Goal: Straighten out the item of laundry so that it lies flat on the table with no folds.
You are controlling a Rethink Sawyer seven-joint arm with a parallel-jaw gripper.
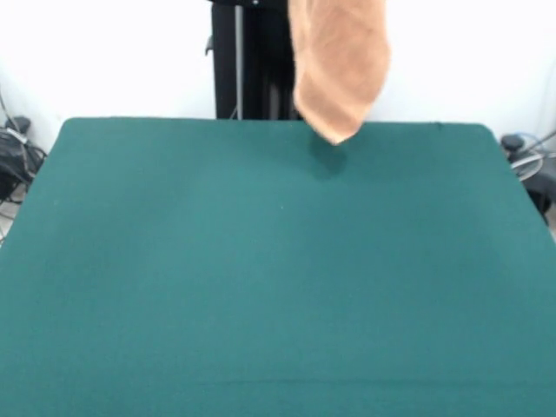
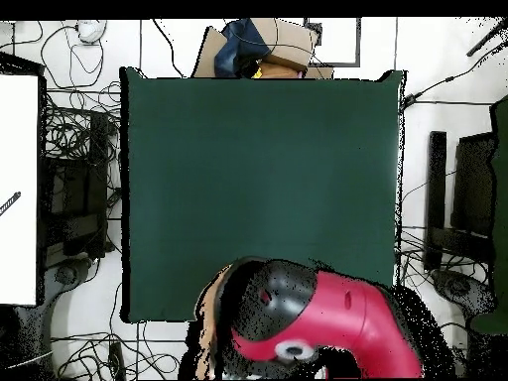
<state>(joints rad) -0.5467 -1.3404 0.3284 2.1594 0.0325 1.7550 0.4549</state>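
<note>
While the large rectangular worktop point(image 1: 261, 287) with its dark green felt-like top lies bare from its near edge to its far edge, a light orange-tan terry towel point(image 1: 340, 65) hangs in the air above the far edge, bunched into a drooping fold. Its lowest tip is just over the felt, casting a small shadow there. Overhead, the red and black robot arm point(image 2: 327, 322) covers the claw, so its opening cannot be told.
</note>
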